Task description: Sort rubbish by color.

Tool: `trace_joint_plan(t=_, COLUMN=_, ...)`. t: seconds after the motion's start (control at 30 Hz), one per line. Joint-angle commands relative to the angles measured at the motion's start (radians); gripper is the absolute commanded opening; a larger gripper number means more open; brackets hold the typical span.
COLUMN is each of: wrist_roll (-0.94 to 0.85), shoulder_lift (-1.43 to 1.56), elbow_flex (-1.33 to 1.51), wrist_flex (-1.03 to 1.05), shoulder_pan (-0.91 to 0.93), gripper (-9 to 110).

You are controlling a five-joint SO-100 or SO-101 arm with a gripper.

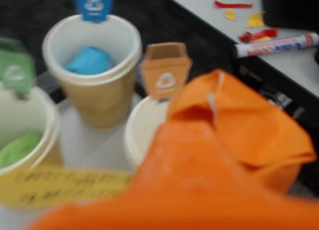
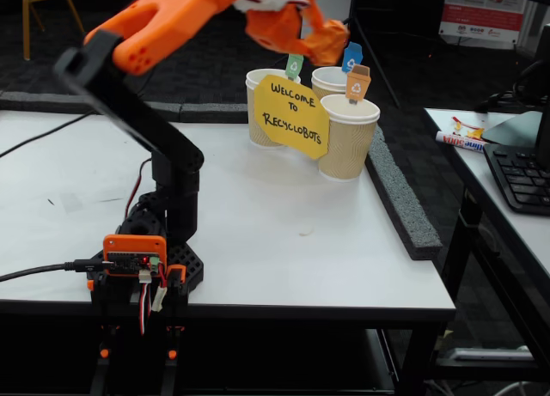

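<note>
In the wrist view the orange gripper point(image 1: 219, 155) fills the lower right, blurred and close to the lens, its jaws pinching the crumpled orange wad; behind it stand three paper cups; the cup with the blue tag point(image 1: 94, 65) holds the light blue wad point(image 1: 89, 60) at its bottom; the cup with the green tag point(image 1: 22, 135) at the left edge holds the green wad point(image 1: 20, 147); the cup with the orange tag point(image 1: 142, 132) sits just under the gripper, its inside mostly hidden, and no orange wad can be made out in it; each tag rises from its rim, apparently to mark which colour belongs there; a yellow sign point(image 1: 65, 185) runs along the front

In the fixed view the arm reaches up and over from its base on the white table point(image 2: 258, 241), putting the gripper point(image 2: 322, 39) above the cluster of cups at the far edge, near the orange-tagged cup point(image 2: 348, 138); that placement suggests it is working over this cup; the orange wad is visible here too, at the gripper's tip; the yellow sign point(image 2: 290, 114) leans against the cups, facing the camera
</note>
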Motion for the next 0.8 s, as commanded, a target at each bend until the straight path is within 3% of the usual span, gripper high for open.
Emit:
trace_joint_plan(t=0.0, wrist_roll=-0.020, shoulder_lift=-0.092, elbow_flex=-0.193, wrist_flex=-0.071, shoulder_pan=0.044, gripper=0)
trace_joint_plan(t=0.63, wrist_roll=-0.020, shoulder_lift=-0.468, elbow_flex=-0.428, wrist_flex=-0.155, shoulder_pan=0.044, gripper=0)
trace_joint_plan(t=0.77, wrist_roll=-0.020, shoulder_lift=-0.477, elbow_flex=-0.426, wrist_flex=-0.155, shoulder_pan=0.041, gripper=8)
